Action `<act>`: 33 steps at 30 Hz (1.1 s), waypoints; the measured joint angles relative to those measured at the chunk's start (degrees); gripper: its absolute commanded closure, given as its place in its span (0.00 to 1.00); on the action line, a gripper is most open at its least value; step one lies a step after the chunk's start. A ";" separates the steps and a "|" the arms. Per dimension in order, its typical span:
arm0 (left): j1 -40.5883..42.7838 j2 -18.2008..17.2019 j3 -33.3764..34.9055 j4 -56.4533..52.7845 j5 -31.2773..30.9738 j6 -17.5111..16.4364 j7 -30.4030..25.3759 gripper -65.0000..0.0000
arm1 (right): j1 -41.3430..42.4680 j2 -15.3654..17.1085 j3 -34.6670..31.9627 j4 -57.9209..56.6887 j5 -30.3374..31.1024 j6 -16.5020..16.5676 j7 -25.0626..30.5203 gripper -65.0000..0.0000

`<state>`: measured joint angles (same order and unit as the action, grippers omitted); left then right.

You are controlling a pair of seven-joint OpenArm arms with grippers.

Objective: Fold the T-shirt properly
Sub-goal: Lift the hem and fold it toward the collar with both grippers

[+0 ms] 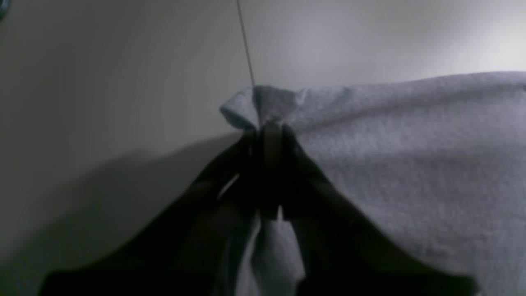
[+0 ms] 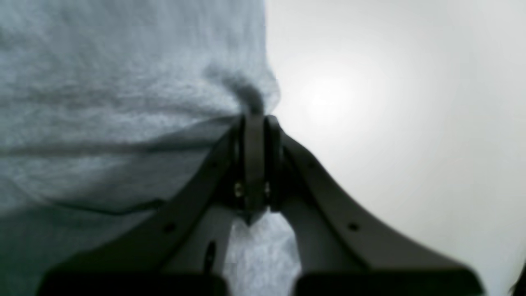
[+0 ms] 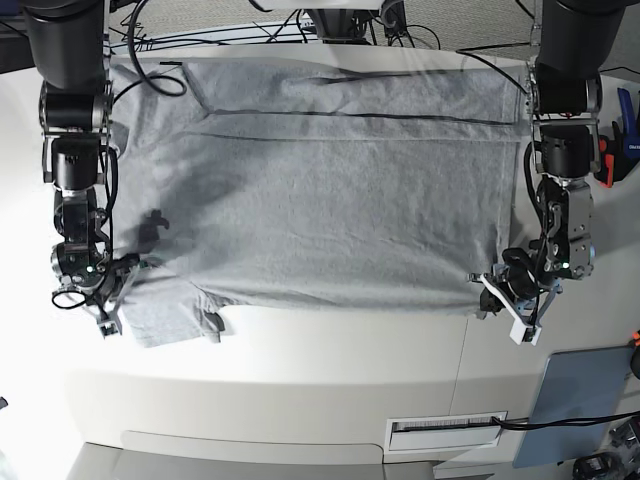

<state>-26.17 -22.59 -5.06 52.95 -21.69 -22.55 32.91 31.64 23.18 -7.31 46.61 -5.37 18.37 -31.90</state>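
The heather-grey T-shirt [image 3: 320, 190] lies spread flat on the white table [image 3: 300, 370], plain side up, with one sleeve [image 3: 175, 320] sticking out at the near left. My left gripper [image 3: 487, 290] is at the shirt's near right corner. In the left wrist view the left gripper [image 1: 269, 125] is shut on a bunched pinch of the T-shirt [image 1: 411, 164]. My right gripper [image 3: 118, 298] sits at the near left edge by the sleeve. The right wrist view shows the right gripper [image 2: 254, 117] shut on a puckered fold of the T-shirt [image 2: 102, 82].
Black cables [image 3: 300, 25] run along the table's back edge behind the shirt. A grey panel [image 3: 585, 390] lies at the near right, and a slotted plate [image 3: 445, 430] is set in the table's front. Blue-handled tools [image 3: 628, 115] hang at the right edge.
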 measured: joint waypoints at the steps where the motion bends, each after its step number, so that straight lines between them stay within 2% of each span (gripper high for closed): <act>1: 0.35 0.02 -0.44 0.46 -0.02 0.00 0.20 1.00 | -0.98 0.24 -0.02 1.97 0.22 -0.52 0.04 0.99; 4: 2.27 0.00 -1.95 3.50 -1.60 -0.07 -0.07 1.00 | -4.90 1.42 -0.20 6.71 0.48 -2.27 0.04 1.00; 7: 4.72 0.07 -3.34 6.88 -1.77 -1.77 -0.07 1.00 | -8.50 2.78 -0.20 10.51 0.20 -2.54 -0.72 1.00; 14: 12.44 0.09 -7.08 14.97 -2.60 -1.84 0.00 1.00 | -14.51 4.94 -0.20 21.88 0.48 -5.73 -2.80 1.00; 17: 15.34 0.15 -8.31 17.97 -2.84 -1.99 0.02 1.00 | -17.79 5.16 1.29 25.64 -0.76 -5.51 -3.34 1.00; 22: 20.09 0.26 -11.19 22.08 -4.20 -2.47 0.74 1.00 | -23.23 5.05 7.67 31.95 -0.42 -5.35 -3.26 1.00; 25: 22.53 0.24 -13.03 24.06 -7.08 -5.11 1.77 1.00 | -26.97 5.18 10.82 36.09 -0.48 -5.33 -3.45 1.00; 33: 27.39 0.28 -15.34 26.32 -8.04 -5.42 3.15 1.00 | -35.63 5.20 14.43 45.22 -0.35 -5.33 -5.31 1.00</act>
<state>1.21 -22.31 -20.40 79.26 -29.74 -27.97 36.05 -3.99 28.38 7.11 91.83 -5.72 13.04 -37.21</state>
